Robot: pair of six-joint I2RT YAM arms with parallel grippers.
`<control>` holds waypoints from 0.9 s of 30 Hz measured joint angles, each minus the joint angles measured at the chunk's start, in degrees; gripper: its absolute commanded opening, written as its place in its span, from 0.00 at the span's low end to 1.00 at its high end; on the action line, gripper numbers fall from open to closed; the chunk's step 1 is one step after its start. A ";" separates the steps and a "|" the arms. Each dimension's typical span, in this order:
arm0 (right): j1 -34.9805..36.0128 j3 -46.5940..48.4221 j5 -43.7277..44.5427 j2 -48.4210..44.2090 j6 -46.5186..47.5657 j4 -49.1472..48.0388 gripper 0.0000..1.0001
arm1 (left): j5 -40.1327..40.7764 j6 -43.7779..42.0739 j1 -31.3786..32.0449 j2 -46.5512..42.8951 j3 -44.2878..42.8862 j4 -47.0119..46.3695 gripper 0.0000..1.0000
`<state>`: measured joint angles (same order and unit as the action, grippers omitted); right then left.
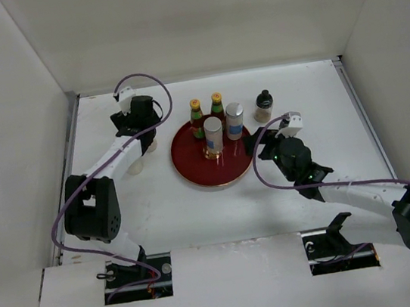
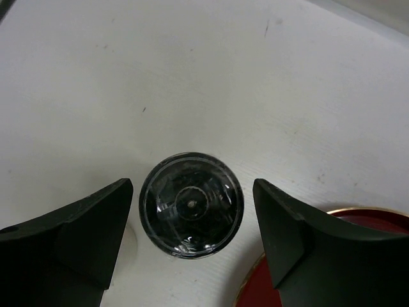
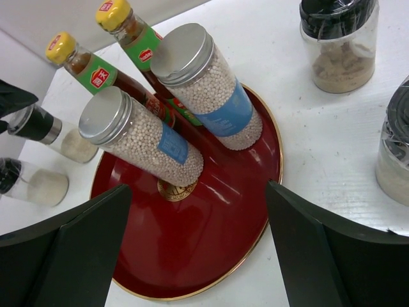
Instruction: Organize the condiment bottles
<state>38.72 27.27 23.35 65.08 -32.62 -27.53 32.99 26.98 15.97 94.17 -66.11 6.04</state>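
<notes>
The dark-red tray (image 1: pixel 215 169) holds two red sauce bottles (image 1: pixel 197 118) (image 1: pixel 217 107) and two white shakers (image 1: pixel 213 136) (image 1: pixel 235 119). My left gripper (image 1: pixel 144 137) is open left of the tray, its fingers either side of a black-capped jar (image 2: pixel 191 204) standing on the table, with a small gap on each side. A second jar (image 1: pixel 135 165) stands just nearer. My right gripper (image 3: pixel 198 246) is open and empty above the tray's (image 3: pixel 211 243) near right part. A black-capped jar (image 3: pixel 339 45) stands right of the tray, another (image 3: pixel 393 150) at my right finger.
White walls close in the table on the left, back and right. The tray's gold rim (image 2: pixel 358 212) lies just under my left gripper's right finger (image 2: pixel 287 236). The shakers (image 3: pixel 137 137) (image 3: pixel 208 86) and sauce bottles (image 3: pixel 96 70) crowd the tray's far half.
</notes>
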 measured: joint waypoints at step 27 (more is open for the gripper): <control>0.00 0.00 -0.07 0.33 0.24 -0.02 0.94 | 3.26 -6.34 4.15 -3.39 2.93 -1.46 0.41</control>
<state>38.72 27.27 23.29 65.41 -32.38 -27.55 36.25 20.64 20.12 90.78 -63.18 4.58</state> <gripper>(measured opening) 0.936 0.619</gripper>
